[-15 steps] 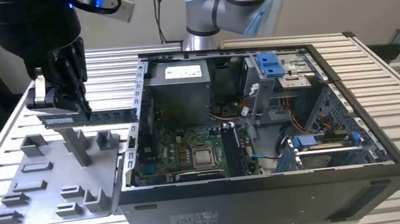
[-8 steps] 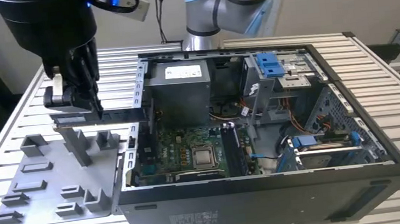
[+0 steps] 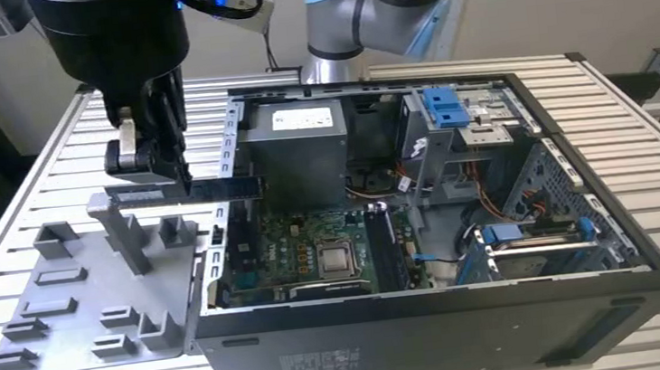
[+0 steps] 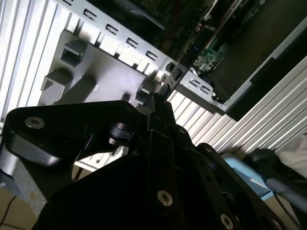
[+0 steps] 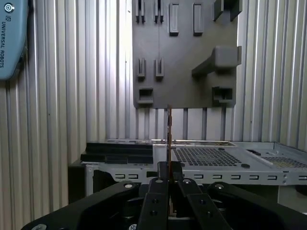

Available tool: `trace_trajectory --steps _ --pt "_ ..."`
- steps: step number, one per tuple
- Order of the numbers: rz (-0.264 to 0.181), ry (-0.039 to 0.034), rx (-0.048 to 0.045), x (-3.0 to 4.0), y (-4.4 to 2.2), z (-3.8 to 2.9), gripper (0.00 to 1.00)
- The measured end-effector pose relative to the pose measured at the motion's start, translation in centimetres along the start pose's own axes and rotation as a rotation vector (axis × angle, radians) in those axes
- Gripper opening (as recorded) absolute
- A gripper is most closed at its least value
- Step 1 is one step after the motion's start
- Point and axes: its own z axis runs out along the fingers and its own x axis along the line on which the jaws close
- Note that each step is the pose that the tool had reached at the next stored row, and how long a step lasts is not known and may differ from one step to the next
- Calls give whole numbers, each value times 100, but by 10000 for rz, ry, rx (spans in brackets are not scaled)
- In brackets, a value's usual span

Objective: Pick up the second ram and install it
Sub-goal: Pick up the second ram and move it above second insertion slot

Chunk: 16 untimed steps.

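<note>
Exterior view, upper left of frame: we see the end effector (image 3: 177, 175) closed on the second ram (image 3: 229, 188), holding it level and on edge above the grey tray (image 3: 48, 344), beside the open computer case (image 3: 442, 342); that pose, we judge, does not match its board slot.

The second ram (image 3: 224, 189) is a long, thin, flat dark stick, held level in the air with its broad face upright, so the exterior view shows it as a slim horizontal bar. It is clamped in the gripper (image 3: 172, 175), its free length reaching toward the exterior view's right, to the open computer case (image 3: 442, 338). It hangs above the edge of the grey tray (image 3: 75, 300) beside that case (in the first wrist view it is a mere sliver, edge-on).
</note>
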Motion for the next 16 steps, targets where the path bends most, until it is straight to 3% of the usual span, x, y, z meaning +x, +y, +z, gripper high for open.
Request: trace_trajectory --steps 16 --pt "-67 1 -1 -1 -457 -14 14"
